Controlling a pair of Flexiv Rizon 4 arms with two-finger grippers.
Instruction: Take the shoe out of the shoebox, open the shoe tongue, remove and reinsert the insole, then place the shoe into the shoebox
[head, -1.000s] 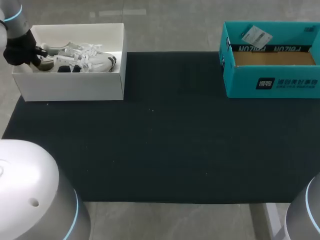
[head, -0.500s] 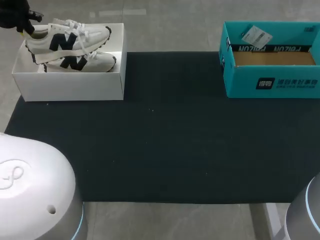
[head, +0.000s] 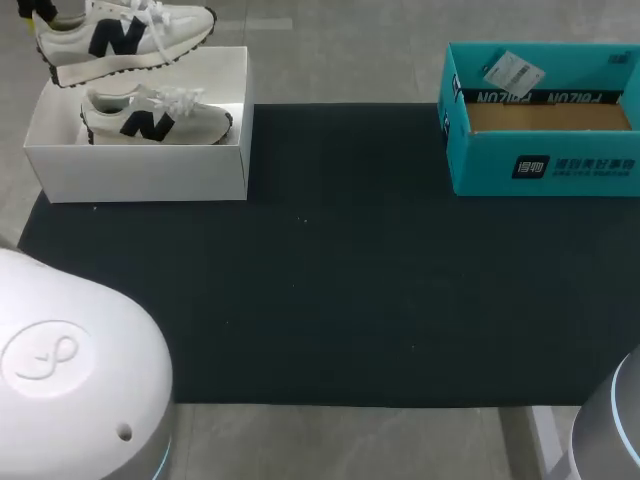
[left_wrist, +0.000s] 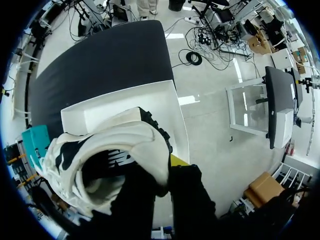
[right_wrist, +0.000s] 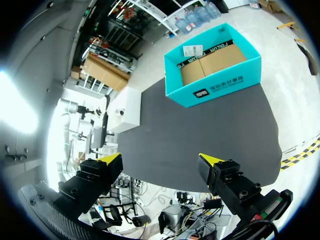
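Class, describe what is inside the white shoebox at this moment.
One white sneaker lies inside the white shoebox. The second sneaker hangs above the box's far rim, gripped at its heel by the left gripper. The box floor beneath the resting sneaker is covered.

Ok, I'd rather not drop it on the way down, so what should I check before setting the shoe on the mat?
Left end effector shut on the lifted shoe, at its heel: ok.
Lifted shoe clear of the white shoebox: ok.
Second shoe apart from it, inside the box: ok.
Mat bare at its middle: ok.
Right end effector open, ready for the tongue: ok.
Grip firm enough: cannot tell.
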